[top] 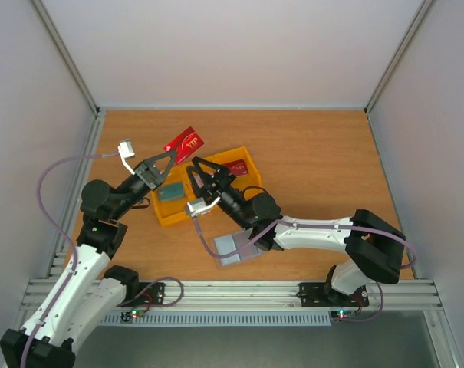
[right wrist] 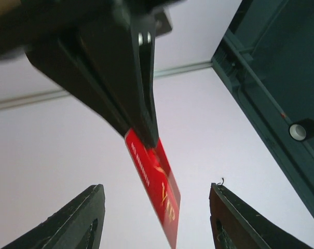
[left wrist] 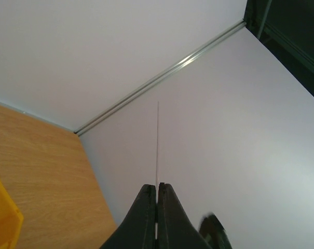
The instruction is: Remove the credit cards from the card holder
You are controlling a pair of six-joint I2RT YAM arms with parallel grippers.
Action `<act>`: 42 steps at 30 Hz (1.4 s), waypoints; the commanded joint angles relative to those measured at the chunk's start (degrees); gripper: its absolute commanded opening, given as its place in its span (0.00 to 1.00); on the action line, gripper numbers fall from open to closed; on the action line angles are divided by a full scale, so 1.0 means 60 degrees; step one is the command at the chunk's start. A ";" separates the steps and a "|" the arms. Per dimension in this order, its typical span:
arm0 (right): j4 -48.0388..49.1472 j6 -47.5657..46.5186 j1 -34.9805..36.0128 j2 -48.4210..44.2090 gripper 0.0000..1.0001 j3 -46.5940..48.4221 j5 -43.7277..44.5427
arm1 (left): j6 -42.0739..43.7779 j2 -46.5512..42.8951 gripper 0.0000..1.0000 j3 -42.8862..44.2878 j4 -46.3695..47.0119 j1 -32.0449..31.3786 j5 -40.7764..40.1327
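Now: left gripper clenched on dark red VIP card, long axis running out past its tips; right gripper spread open, card centred between its fingers, untouched.

The top camera looked down from behind over the whole worktop. Both wrist cameras tilted up toward the walls, close on the red card, shared by all views.

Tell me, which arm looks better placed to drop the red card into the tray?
Left, probably: the left tool is shut on the red card beside the tray; the right tool is open and empty.
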 commanded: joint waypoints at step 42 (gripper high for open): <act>-1.3239 0.4385 -0.2147 -0.1811 0.01 0.1459 0.2265 | 0.3184 -0.1301 0.99 -0.0658 -0.3096 0.0104 -0.2191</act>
